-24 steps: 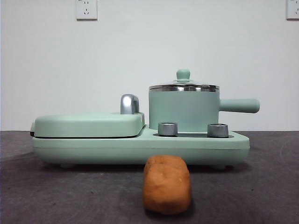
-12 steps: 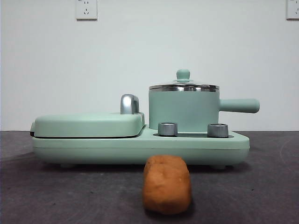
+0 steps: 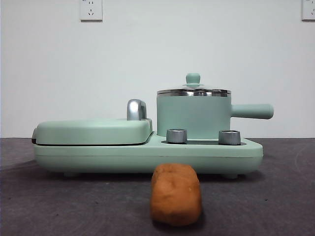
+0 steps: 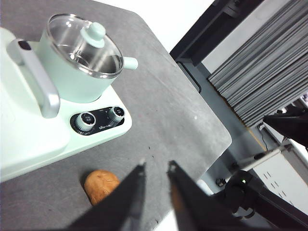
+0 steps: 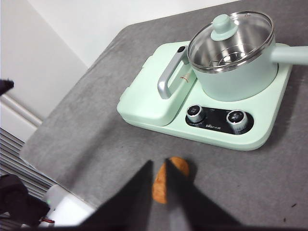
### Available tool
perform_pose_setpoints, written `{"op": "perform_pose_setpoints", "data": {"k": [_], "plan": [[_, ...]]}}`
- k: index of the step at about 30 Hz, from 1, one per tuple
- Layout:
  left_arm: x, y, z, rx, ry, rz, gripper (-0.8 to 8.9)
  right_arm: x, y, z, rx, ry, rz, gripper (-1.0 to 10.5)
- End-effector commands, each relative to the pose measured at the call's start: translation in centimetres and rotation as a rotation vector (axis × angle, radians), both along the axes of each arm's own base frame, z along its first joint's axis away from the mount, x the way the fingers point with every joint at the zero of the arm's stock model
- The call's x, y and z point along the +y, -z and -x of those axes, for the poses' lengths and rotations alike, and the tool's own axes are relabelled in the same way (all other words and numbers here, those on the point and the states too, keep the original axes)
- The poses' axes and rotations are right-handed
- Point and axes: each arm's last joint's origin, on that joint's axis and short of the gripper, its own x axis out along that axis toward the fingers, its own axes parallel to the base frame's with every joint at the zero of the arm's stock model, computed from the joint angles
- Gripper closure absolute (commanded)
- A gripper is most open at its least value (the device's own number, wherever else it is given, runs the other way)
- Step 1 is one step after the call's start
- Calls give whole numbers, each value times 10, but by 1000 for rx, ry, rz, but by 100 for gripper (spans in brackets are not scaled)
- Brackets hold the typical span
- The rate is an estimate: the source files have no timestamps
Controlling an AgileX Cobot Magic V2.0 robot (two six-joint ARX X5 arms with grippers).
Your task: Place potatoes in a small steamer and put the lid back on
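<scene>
Front view shows the potato (image 3: 175,194) lying on the bench near its front edge, just before the cooker base (image 3: 147,155), its long axis pointing from that edge toward the steamer (image 3: 193,117), on which the lid (image 3: 193,90) sits shut. Both arms hang high above and hold nothing. The right gripper (image 5: 159,166), jaws a narrow slit apart, looks almost straight over the potato, while the left gripper (image 4: 156,166), jaws slightly apart, sits off to one side, so the right seems nearer.
</scene>
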Motion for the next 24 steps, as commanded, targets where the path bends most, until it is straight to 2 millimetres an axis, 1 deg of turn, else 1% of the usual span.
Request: {"op": "perform_pose_setpoints", "data": {"k": [1, 4, 7, 9, 12, 17, 20, 24], "plan": [[-3, -11, -7, -56, 12, -32, 497, 0, -6, 1, -36, -9, 20, 725], [-8, -16, -16, -58, 28, -53, 408, 0, -6, 1, -35, -8, 19, 677], [-14, -20, -26, -51, 45, -74, 316, 0, -6, 0, -32, -4, 21, 572], [-19, -22, -34, -47, 44, -97, 285, 0, -6, 0, -29, 5, 25, 542], [-29, -25, -47, -48, 59, -135, 282, -1, -5, -3, -15, 22, 32, 501], [-52, -31, -71, -58, 90, -209, 282, -1, -5, -9, 4, 22, 31, 485], [-70, -30, -87, -56, 114, -255, 282, -1, -5, -13, 18, 21, 31, 450], [-95, -24, -108, -41, 133, -316, 283, -1, -5, -16, 29, 17, 29, 450]]}}
